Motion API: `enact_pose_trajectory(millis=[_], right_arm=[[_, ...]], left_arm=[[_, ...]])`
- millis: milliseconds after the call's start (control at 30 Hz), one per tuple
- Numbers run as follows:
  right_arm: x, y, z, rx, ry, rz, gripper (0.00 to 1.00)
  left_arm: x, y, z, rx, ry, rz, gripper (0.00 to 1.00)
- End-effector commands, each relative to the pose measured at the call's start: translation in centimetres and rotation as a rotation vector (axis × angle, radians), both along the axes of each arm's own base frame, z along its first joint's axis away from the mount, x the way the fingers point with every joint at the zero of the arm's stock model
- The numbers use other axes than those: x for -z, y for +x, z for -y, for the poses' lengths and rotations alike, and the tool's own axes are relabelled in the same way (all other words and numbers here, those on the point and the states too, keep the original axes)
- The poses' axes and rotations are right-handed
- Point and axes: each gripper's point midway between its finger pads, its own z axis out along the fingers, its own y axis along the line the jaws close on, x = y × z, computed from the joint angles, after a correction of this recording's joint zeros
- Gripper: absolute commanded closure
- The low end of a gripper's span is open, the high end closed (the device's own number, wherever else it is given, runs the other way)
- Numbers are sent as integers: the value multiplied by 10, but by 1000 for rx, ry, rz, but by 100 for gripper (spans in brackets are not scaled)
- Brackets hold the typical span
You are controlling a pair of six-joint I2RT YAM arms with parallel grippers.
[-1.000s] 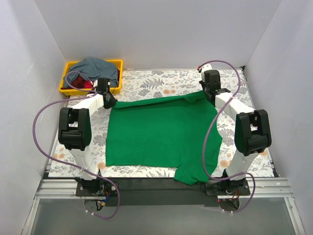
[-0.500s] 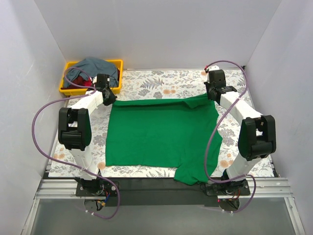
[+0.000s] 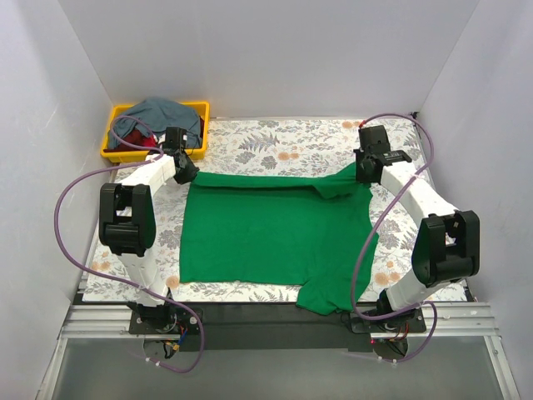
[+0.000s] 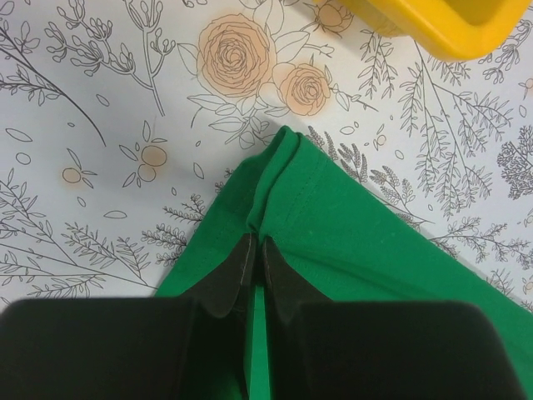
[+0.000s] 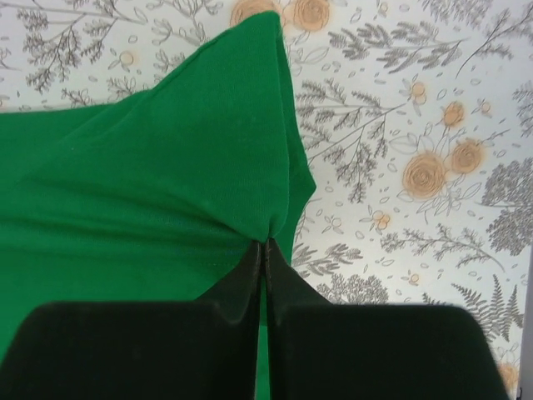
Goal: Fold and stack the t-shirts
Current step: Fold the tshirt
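**A:** Where the left gripper [image 4: 256, 242] narrows to its tips, what is between them?

**B:** A pinched ridge of the green t-shirt [image 4: 350, 250]. The two dark fingers are pressed together on the cloth near its far left corner, and the hem is folded up just ahead of the tips.

**A:** And the right gripper [image 5: 265, 247]?

**B:** Much the same. Its fingers are clamped on a gathered fold at the shirt's far right corner, and the fabric rises to a peak beyond them.

**A:** How does the shirt lie past those two grips?

**B:** It is spread flat across the floral tablecloth [image 3: 275, 146]. Its far edge runs nearly straight from one gripper to the other, with a small fold near the right end. On the near right, one part reaches past the edge of the tablecloth.

**A:** And the other shirts?

**B:** They are heaped in the yellow bin [image 3: 109, 153] at the far left corner of the table. The grey-blue t-shirt [image 3: 162, 115] is on top, and a bit of the red t-shirt [image 3: 146, 143] shows beneath it at the near side. The bin sits just beyond the left gripper, apart from the green cloth.
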Motion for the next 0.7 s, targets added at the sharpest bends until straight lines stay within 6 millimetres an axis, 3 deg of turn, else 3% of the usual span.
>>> enact_pose_trajectory(millis=[0,133,300,433,667], right_arm=[[7,-20,-1,33,55,-50,99],[34,-36,-8,31,99,-132,99],[53,-46,-5,49,87,-185,99],[51,-44,-2,61,76,-178,99],[29,-39,-2,56,85,-134,99]], left_arm=[[-13,-5,-11,-23,18,16,100],[3,-8,-17,-30,39,-22,100],[16,-17,-15,-29,31,-63,100],[9,-16,-16,-31,33,-50,100],[-9,-15,-18,-39,41,-31,100]])
